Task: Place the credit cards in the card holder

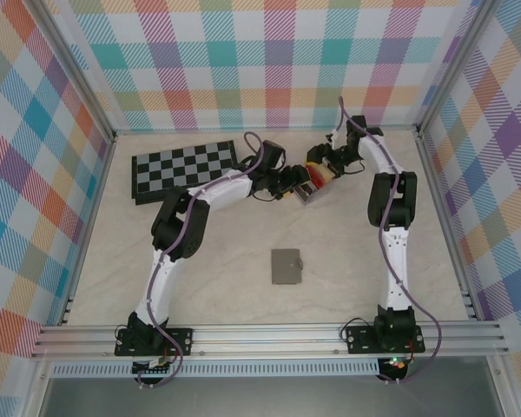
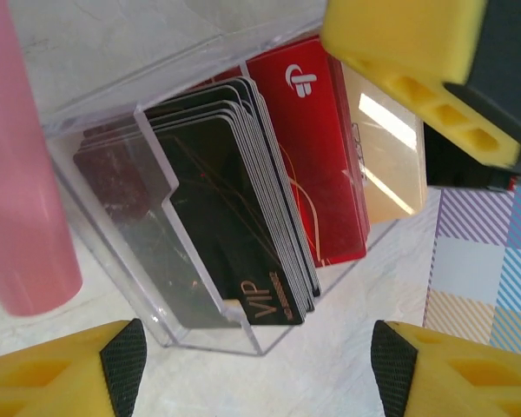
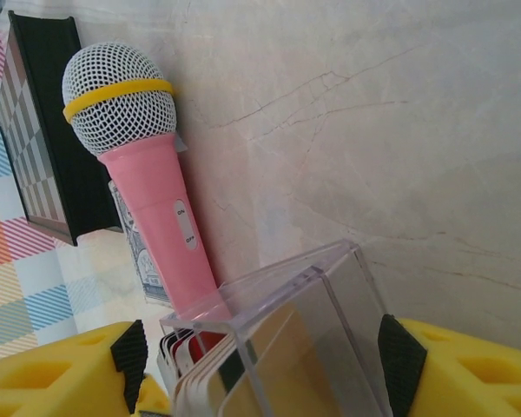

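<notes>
Up close, black credit cards [image 2: 221, 213] read VIP.

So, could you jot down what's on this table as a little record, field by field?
cards: black, red and tan plastic credit cards upright in a clear plastic slotted rack
wallet: flat grey-brown square card holder, lying apart, nearer the arm bases
left gripper: open, facing the rack
right gripper: open, rack seen between its fingers
nearby: pink microphone, black-and-grey chessboard
</notes>
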`<act>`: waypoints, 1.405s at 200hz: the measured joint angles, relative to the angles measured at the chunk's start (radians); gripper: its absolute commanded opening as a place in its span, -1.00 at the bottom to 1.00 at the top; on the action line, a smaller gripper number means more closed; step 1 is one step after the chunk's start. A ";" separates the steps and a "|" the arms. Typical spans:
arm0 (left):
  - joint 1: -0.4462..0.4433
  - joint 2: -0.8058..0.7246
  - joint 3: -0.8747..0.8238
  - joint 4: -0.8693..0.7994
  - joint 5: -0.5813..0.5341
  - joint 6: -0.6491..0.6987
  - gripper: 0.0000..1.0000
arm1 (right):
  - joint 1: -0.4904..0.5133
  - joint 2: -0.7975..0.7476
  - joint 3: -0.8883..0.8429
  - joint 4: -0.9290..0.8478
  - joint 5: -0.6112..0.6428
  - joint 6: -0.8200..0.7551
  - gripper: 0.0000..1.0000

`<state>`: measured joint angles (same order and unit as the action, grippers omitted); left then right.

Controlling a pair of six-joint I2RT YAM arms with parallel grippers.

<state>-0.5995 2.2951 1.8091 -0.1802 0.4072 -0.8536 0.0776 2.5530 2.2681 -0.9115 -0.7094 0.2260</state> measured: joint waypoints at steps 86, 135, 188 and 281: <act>-0.006 0.109 0.162 -0.056 0.000 -0.044 0.41 | -0.003 -0.024 -0.024 0.041 0.001 0.044 0.44; -0.012 0.131 0.193 -0.069 0.015 -0.042 0.41 | -0.014 -0.030 -0.050 0.059 -0.006 0.045 0.34; -0.039 0.129 0.192 -0.099 0.061 -0.003 0.40 | -0.035 -0.187 -0.318 0.164 0.024 0.043 0.34; -0.080 -0.161 -0.311 0.038 0.032 0.005 0.41 | -0.005 -0.534 -0.862 0.365 -0.021 0.148 0.34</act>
<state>-0.6796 2.1345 1.4979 -0.1421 0.4397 -0.8490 0.0731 2.0193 1.4063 -0.5465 -0.7307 0.3744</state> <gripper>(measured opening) 0.703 0.671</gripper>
